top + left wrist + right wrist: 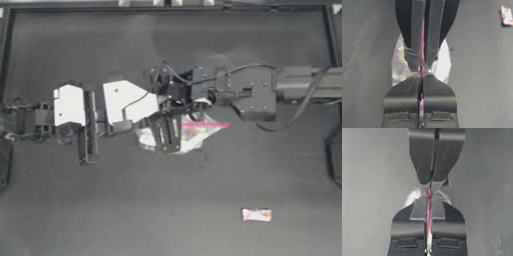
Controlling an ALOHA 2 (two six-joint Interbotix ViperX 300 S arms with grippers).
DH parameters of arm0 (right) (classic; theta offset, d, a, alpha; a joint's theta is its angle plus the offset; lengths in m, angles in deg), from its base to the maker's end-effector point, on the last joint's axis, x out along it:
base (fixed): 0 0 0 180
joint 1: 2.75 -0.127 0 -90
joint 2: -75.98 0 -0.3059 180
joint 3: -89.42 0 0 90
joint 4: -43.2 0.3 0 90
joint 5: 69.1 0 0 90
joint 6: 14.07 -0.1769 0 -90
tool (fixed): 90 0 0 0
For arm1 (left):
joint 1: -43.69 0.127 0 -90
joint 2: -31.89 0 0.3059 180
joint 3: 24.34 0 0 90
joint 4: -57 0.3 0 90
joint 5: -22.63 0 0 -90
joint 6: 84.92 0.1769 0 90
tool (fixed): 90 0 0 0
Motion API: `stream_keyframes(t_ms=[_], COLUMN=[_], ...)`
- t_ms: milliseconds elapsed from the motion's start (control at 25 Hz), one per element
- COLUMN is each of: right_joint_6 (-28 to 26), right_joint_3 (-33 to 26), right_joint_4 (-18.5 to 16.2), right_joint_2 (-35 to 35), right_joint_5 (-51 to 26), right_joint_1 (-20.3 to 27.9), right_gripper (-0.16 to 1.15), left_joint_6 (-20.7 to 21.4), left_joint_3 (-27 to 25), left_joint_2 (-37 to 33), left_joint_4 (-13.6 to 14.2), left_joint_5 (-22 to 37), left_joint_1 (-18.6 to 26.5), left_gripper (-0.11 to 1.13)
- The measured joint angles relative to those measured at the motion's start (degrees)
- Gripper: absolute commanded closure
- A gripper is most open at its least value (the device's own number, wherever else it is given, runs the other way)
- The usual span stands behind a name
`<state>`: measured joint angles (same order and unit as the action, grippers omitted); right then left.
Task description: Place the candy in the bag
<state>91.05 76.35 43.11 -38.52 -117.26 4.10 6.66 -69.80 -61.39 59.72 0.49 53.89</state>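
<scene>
The left gripper (421, 75) is pinching the bag (442, 62) by its pink seal strip, its jaws pressed together on the plastic with only the thin strip showing between them. In the left wrist view, the right gripper (423, 67) is coming in from the far side, its two jaws also closing flat on the same strip, tip to tip with the left one. Clear plastic with multicoloured sweets is bulging out on either side of the pinch.

The right wrist view is showing the same grip from the other end: the right gripper (429, 200) is clamping the pink strip between its pads, and the left gripper (431, 184) is meeting it just beyond, jaws tight together. The bag (412, 196) is showing as pale plastic around the meeting point.

From above, both arms are meeting near the middle of the table (133, 210). The left gripper (150, 132) is reaching in from the left and the right gripper (175, 131) from the right, both over the bag (197, 132), whose pink strip is running out toward the right side.

The candy (256, 214) is lying flat on the table, well apart from the bag and both grippers, toward the lower right of the top view. It is also appearing far off in the left wrist view (507, 15), touching nothing but the table.
</scene>
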Motion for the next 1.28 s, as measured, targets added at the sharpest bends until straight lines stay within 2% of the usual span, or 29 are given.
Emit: stream_keyframes(t_ms=[1280], right_joint_6=[-8.61], right_joint_3=[13.10], right_joint_4=[-4.22], right_joint_2=[8.26], right_joint_5=[0.35], right_joint_1=[1.49], right_gripper=[0.94], left_joint_6=[0.09], left_joint_3=[0.18], left_joint_2=[0.09], left_joint_4=[0.00], left_joint_5=[-0.09], left_joint_1=[0.18], left_gripper=[0.98])
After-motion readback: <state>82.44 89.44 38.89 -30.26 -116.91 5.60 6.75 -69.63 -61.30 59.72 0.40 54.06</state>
